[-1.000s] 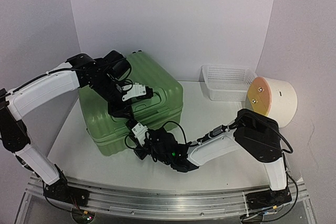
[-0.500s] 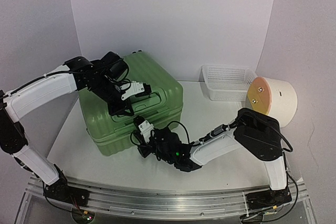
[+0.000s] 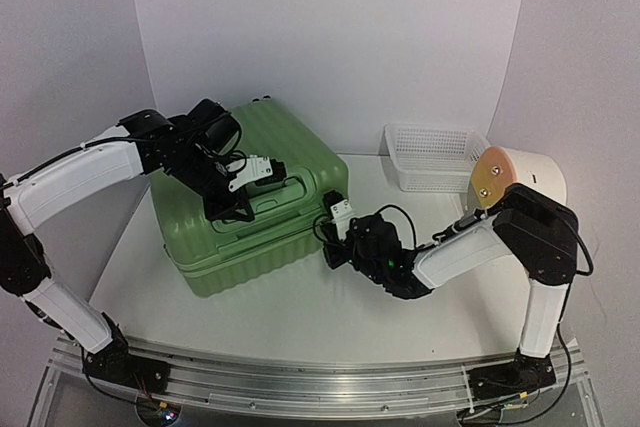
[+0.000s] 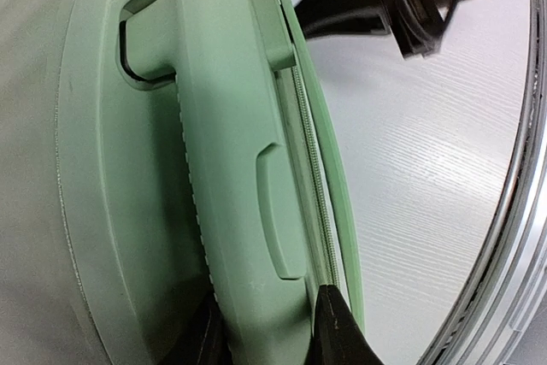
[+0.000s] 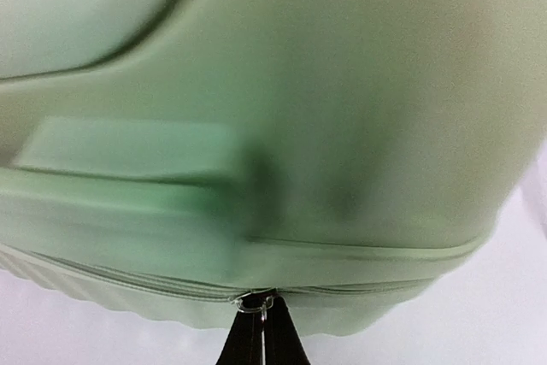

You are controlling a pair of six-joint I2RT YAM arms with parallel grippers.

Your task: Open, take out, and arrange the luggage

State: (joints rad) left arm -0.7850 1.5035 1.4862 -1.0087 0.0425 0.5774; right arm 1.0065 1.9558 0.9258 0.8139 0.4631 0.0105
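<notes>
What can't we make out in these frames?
Luggage interior: the shell lies closed over it in every view.
How far the zipper is undone: right wrist view is blurred, showing only the stretch at the right tool; top view, that tool covers it.

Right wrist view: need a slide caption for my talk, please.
Right gripper shut on the zipper pull of the green suitcase.
</notes>
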